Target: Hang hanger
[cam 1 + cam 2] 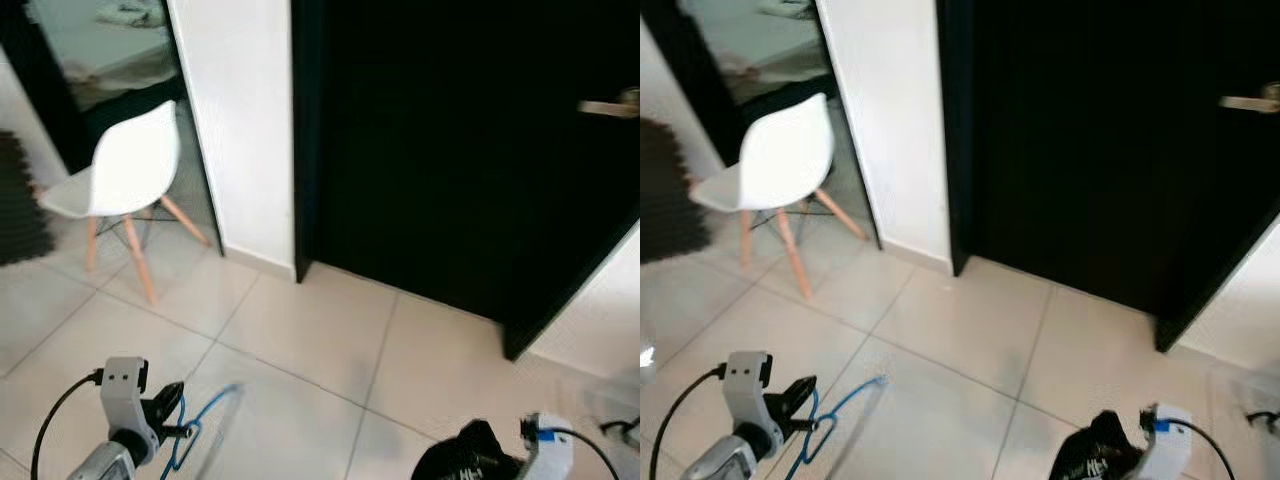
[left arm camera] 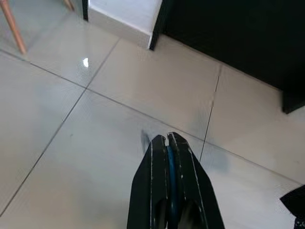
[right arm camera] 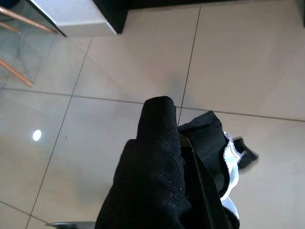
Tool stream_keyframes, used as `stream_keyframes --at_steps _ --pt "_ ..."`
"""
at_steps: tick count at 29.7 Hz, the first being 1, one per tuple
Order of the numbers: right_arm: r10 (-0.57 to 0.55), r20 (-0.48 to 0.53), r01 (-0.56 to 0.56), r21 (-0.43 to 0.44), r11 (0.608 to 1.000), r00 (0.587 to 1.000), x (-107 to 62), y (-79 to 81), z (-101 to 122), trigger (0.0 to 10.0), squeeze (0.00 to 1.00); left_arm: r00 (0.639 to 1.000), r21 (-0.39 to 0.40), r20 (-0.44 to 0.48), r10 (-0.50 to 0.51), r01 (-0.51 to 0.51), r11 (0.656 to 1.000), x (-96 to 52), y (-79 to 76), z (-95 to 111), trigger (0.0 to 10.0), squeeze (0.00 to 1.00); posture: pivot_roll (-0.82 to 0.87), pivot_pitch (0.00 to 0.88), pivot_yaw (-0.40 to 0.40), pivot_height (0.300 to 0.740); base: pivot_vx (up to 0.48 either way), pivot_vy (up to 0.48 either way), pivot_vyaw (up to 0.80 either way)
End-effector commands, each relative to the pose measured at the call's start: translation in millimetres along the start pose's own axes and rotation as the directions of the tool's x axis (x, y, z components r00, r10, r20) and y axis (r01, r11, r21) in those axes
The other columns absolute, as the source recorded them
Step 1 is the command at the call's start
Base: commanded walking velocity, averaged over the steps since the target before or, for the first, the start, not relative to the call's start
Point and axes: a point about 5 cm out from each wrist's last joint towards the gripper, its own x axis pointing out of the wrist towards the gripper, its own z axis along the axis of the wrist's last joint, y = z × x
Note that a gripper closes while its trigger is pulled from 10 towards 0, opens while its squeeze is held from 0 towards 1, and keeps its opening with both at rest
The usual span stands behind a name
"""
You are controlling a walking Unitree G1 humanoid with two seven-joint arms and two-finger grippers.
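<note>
A blue wire hanger point(image 1: 207, 408) hangs low over the tiled floor at the lower left, with my left gripper point(image 1: 176, 396) shut on it. In the left wrist view the two black fingers point(image 2: 155, 167) are pressed together on a thin blue strip of the hanger point(image 2: 170, 164). At the lower right, a black garment point(image 1: 462, 458) with a white edge point(image 3: 232, 151) is draped over my right gripper point(image 3: 177, 139), which is shut on it. The cloth hides most of that gripper; one black finger point(image 3: 204, 187) shows beneath it.
A black door point(image 1: 460, 150) with a metal handle point(image 1: 610, 107) stands ahead. A white wall pillar point(image 1: 245, 130) is to its left. Further left stand a white chair point(image 1: 125, 170) on wooden legs and a dark mat point(image 1: 15, 205). Pale tiled floor point(image 1: 320, 340) lies between.
</note>
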Motion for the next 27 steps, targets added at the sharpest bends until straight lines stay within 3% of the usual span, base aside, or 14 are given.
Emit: stream_keyframes --at_steps 1,27 --pt "0.009 0.009 -0.009 -0.01 1.0 1.0 0.8 0.4 1.6 10.0 0.0 1.0 -0.004 -0.022 0.004 -0.004 1.0 -3.7 1.0 -5.3 10.0 0.0 -0.02 0.101 -0.046 0.74 0.0 0.0 0.58" --pt "0.002 0.017 -0.002 0.009 1.0 1.0 -2.9 -6.9 2.9 10.0 0.0 1.0 -0.008 -0.014 -0.006 0.006 1.0 -4.9 -5.8 -7.9 10.0 0.0 -0.02 0.121 -0.064 0.74 0.0 0.0 0.59"
